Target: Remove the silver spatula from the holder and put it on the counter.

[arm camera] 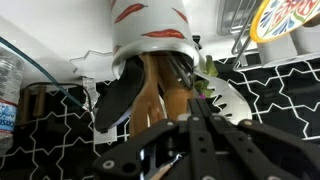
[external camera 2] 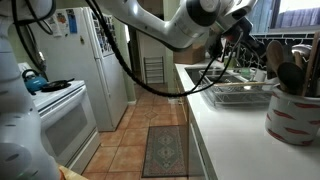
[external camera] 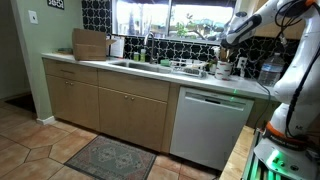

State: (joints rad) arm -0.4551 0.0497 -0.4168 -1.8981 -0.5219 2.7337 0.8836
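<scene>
In the wrist view the white holder (arm camera: 150, 35) with red marks fills the top centre. Wooden spoons, a black utensil and the silver slotted spatula (arm camera: 225, 98) stick out of it toward me. My gripper (arm camera: 193, 112) points at this bunch with its fingers pressed together, and nothing shows between them. In an exterior view the holder (external camera 2: 295, 112) stands on the pale counter (external camera 2: 230, 135) near the camera, and the gripper (external camera 2: 240, 35) hovers above and beyond it. The counter also shows in an exterior view (external camera: 150, 72), with the gripper (external camera: 226, 40) above its cluttered end.
A wire dish rack (external camera 2: 240, 93) sits by the holder. The sink (external camera: 130, 64) and a cardboard box (external camera: 90, 44) are further along the counter. A white dishwasher front (external camera: 210, 120) is below. Black tiled wall and windows stand behind. A fridge (external camera 2: 110, 60) and stove (external camera 2: 50, 110) face the counter.
</scene>
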